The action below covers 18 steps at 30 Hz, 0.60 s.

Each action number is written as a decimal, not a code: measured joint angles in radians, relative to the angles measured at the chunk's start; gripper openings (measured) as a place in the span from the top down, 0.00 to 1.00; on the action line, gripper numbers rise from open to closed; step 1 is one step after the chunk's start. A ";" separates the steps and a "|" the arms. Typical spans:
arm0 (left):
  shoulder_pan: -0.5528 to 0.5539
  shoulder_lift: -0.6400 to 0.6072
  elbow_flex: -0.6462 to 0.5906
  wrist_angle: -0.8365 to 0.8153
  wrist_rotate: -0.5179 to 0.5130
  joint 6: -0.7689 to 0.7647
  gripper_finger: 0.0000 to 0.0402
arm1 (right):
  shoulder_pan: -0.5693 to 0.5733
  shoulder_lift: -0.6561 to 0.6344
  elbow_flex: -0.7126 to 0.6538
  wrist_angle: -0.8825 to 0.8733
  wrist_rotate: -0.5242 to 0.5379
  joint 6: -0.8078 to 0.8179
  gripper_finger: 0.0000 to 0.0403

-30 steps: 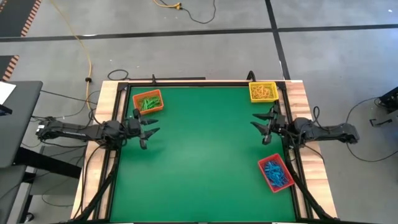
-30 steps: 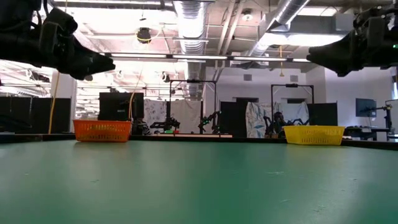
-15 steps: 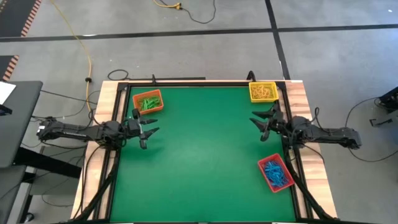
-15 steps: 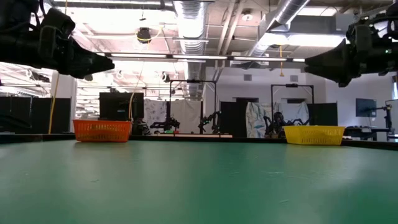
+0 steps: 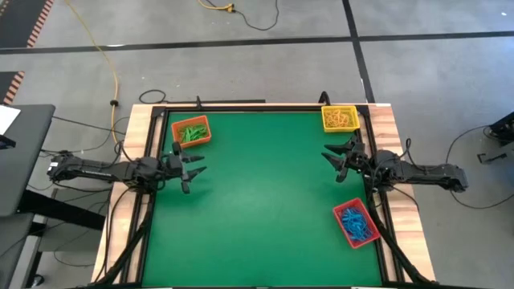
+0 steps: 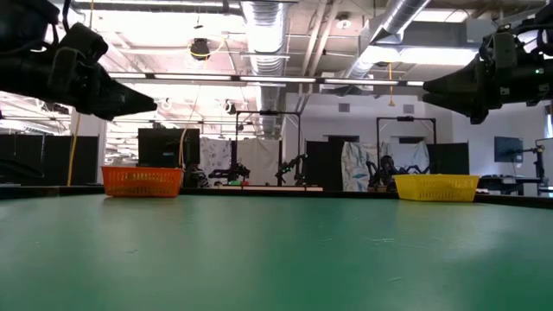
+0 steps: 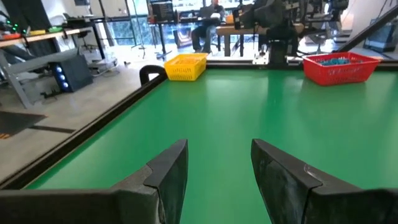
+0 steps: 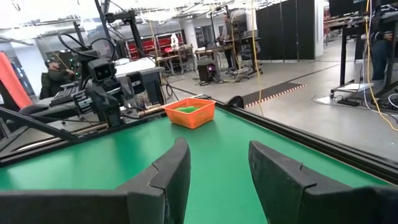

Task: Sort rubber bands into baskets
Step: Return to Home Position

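Green table (image 5: 265,201), left gripper (image 5: 199,162) and right gripper (image 5: 328,159) both spread, empty; we judge the rubber bands (image 5: 357,225) in their baskets (image 6: 143,181) light, limp, stretchy, best pinched across one strand.

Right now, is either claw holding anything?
Nothing is held: the left gripper and the right gripper are both open and empty.

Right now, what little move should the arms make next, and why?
Probably draw both back to rest: the left arm and right arm hover with jaws open and empty, and the rubber bands in view all lie in the baskets.
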 joint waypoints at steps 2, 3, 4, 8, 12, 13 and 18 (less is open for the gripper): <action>0.000 0.000 0.000 -0.015 0.001 -0.001 0.58 | 0.000 0.000 0.000 -0.001 0.000 0.007 0.53; 0.000 0.000 0.000 -0.030 0.001 -0.003 0.58 | 0.000 0.000 0.000 -0.001 0.000 0.007 0.53; 0.000 0.000 0.000 -0.042 0.001 -0.008 0.58 | 0.000 0.000 0.000 -0.001 0.000 0.007 0.53; 0.000 0.002 -0.001 -0.054 0.002 -0.017 0.58 | 0.000 0.000 0.000 -0.002 0.000 0.007 0.53; 0.000 0.002 -0.001 -0.054 0.002 -0.001 0.58 | 0.000 0.000 0.000 -0.003 0.000 0.007 0.53; 0.000 0.002 -0.001 -0.054 0.002 -0.002 0.58 | 0.000 0.000 0.000 -0.003 0.000 0.007 0.53; 0.000 0.002 -0.001 -0.054 0.002 0.002 0.58 | 0.000 0.000 -0.001 -0.003 0.000 0.007 0.53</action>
